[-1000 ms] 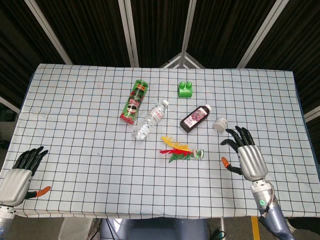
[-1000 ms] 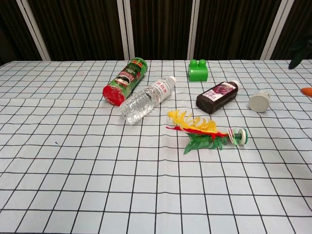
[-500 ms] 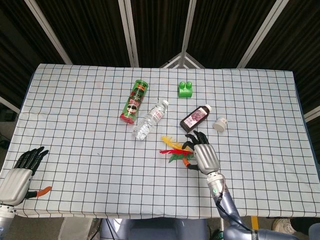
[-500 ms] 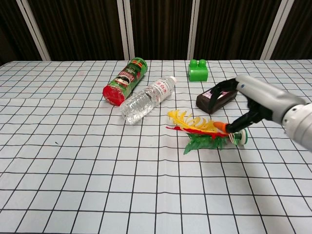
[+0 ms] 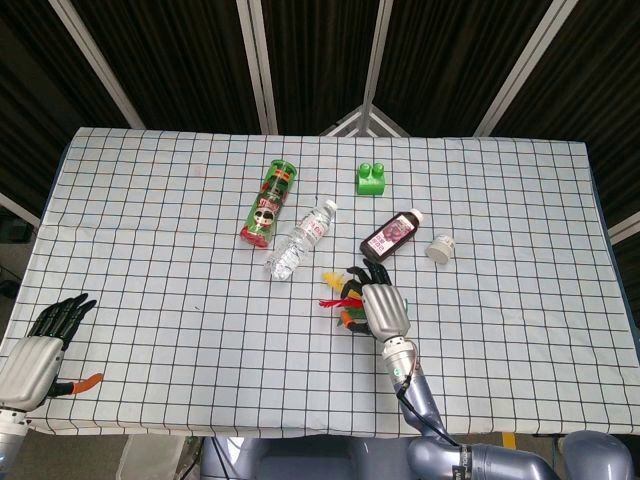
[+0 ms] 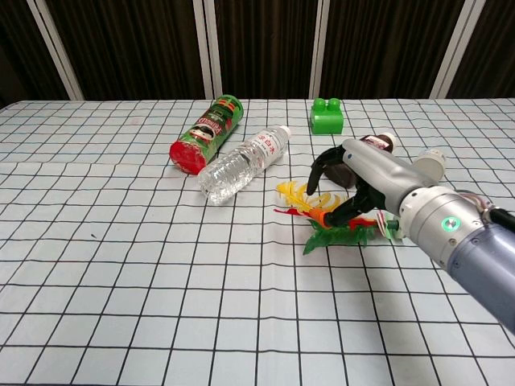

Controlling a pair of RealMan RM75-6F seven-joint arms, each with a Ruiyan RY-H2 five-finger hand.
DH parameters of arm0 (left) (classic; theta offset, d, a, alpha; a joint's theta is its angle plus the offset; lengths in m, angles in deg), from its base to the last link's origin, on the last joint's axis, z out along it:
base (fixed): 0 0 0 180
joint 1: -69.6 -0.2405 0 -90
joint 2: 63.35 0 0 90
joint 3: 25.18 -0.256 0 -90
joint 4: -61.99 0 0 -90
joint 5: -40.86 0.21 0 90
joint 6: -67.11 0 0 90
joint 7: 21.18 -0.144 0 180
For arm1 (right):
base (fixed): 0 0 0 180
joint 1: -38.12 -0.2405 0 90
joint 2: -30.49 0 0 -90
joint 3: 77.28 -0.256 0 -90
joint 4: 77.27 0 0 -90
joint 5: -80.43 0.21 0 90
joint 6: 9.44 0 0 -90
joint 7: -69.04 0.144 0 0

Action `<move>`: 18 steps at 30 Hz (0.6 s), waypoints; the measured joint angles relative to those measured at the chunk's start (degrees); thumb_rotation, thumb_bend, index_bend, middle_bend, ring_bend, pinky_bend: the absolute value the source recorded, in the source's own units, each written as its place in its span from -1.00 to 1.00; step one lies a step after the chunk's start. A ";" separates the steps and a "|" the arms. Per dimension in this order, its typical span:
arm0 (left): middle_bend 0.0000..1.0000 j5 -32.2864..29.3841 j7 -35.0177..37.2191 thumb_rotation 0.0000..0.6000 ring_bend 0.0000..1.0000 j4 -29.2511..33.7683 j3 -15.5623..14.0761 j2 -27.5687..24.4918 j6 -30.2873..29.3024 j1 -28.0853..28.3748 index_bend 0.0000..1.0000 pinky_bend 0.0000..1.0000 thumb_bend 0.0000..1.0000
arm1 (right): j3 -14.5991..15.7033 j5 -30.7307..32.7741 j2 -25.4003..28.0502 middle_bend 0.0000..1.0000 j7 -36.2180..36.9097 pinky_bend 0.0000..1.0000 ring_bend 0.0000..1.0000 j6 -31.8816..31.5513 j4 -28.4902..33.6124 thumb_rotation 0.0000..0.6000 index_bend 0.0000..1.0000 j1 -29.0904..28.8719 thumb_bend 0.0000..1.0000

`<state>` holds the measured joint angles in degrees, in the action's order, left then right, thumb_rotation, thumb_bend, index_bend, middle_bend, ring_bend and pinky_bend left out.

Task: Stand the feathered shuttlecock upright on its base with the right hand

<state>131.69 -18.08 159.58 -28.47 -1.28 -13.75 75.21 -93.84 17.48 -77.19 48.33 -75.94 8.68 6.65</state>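
Observation:
The feathered shuttlecock [image 6: 331, 235] lies on its side on the checked table [image 5: 150, 250], with yellow, red and green feathers pointing left. My right hand [image 6: 358, 178] arches over its feathers, fingers curved down on the far side and the orange-tipped thumb on the near side. In the head view the right hand [image 5: 380, 305] covers the base, and only the feather tips of the shuttlecock [image 5: 333, 288] show. My left hand [image 5: 40, 350] rests open at the table's near left corner, holding nothing.
A green can [image 5: 268, 203] and a clear water bottle [image 5: 300, 238] lie just behind and left of the shuttlecock. A dark juice bottle [image 5: 392, 235] and a small white jar [image 5: 439, 248] sit right behind it. Farther back stands a green brick [image 5: 371, 178].
My right hand has swept left from the table's right side and now sits over the shuttlecock's feathers. The shuttlecock still lies flat. My left hand has not moved.

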 measured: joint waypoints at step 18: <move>-1.00 0.19 1.57 1.00 -1.00 0.05 0.07 -0.38 0.38 0.46 -1.00 -1.00 -1.00 | 0.94 -0.76 -7.29 -0.54 1.08 -1.00 -1.00 -0.44 -8.81 1.00 0.06 -2.08 -0.15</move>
<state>131.88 -16.52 159.63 -28.40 -1.66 -13.37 75.66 -92.90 16.73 -84.48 49.41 -76.38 -0.13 4.57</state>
